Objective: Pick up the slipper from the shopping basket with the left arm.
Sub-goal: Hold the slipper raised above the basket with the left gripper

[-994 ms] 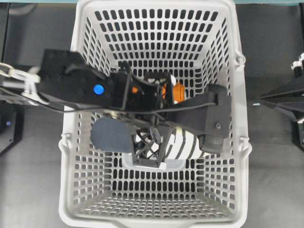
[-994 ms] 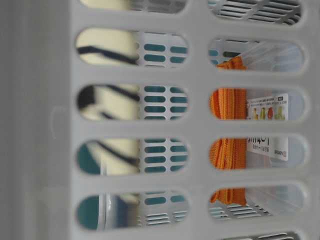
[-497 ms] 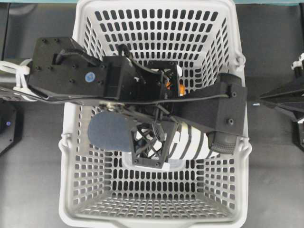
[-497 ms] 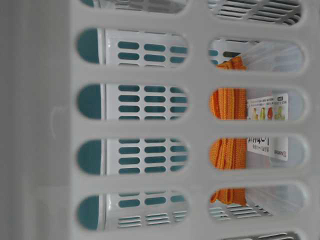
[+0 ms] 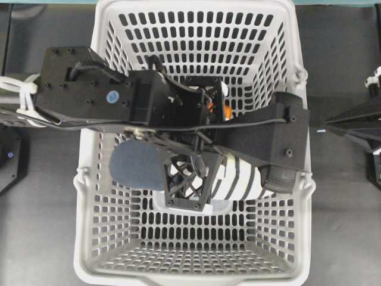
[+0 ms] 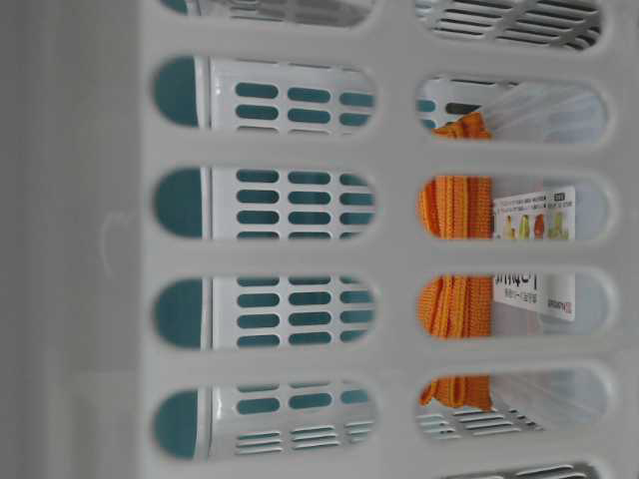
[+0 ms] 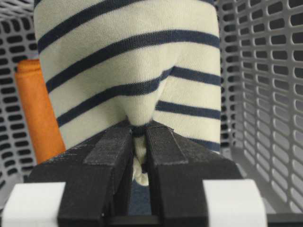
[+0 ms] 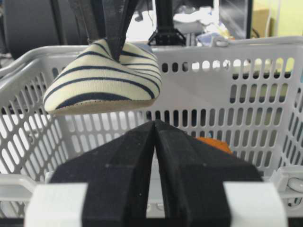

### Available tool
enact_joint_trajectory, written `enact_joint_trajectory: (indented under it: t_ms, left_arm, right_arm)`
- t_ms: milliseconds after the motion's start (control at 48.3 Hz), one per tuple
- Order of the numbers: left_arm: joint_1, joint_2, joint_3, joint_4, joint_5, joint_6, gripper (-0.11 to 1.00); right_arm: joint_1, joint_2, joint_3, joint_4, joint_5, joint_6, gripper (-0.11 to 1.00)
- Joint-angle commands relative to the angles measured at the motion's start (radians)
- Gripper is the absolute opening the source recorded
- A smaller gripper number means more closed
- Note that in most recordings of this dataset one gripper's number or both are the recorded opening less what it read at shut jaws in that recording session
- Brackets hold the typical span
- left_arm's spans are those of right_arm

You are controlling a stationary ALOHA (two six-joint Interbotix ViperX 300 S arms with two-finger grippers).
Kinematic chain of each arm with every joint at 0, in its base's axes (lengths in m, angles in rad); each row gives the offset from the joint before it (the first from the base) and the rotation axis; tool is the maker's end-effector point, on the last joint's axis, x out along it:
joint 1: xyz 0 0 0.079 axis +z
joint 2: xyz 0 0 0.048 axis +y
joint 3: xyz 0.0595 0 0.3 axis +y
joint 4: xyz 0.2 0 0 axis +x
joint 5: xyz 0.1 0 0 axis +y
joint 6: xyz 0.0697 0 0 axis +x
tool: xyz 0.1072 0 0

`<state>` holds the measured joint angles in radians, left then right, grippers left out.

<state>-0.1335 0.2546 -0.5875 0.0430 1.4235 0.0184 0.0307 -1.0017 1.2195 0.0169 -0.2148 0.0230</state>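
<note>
The slipper (image 5: 238, 179) has a navy insole (image 5: 134, 168) and a cream body with navy stripes. It hangs inside the light grey shopping basket (image 5: 302, 208), lifted off the floor. My left gripper (image 5: 189, 179), with its lattice frame, is shut on it. In the left wrist view the jaws pinch a fold of the slipper's (image 7: 128, 66) cream fabric. In the right wrist view the slipper (image 8: 104, 78) hangs level with the basket's (image 8: 227, 71) rim. My right gripper (image 8: 155, 125) is shut and empty, outside the basket at the right (image 5: 333, 126).
A folded orange cloth (image 5: 221, 114) lies in the basket behind the slipper; it also shows in the left wrist view (image 7: 40, 113) and, with a labelled clear packet (image 6: 534, 259), through the basket wall (image 6: 399, 249). A pale packet (image 5: 220, 207) lies on the basket floor.
The left arm has risen with the slipper in its grip. The slipper has left the table-level view. Over the last half second nothing visibly moved.
</note>
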Motion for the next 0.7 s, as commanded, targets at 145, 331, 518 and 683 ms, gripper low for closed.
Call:
enact_joint_trajectory:
  t_ms: [145,331,518,683]
  left_arm:
    - [-0.003,-0.015,-0.026,0.003,-0.002,0.0,0.06]
    - [-0.003,-0.015,-0.025,0.003,-0.002,0.0,0.06]
    - [-0.003,-0.015,-0.023,0.003,0.0,0.0,0.06]
    - [-0.002,-0.015,-0.02,0.003,0.005,0.0,0.06]
  right_arm:
    - [0.0,0.002,-0.008,0.003,-0.005,0.002,-0.01]
    - [0.0,-0.008,-0.008,0.003,-0.005,0.002,-0.01]
    - [0.0,-0.017,-0.008,0.003,-0.005,0.002,-0.01]
    - [0.002,-0.02,-0.008,0.003,-0.005,0.002,-0.01]
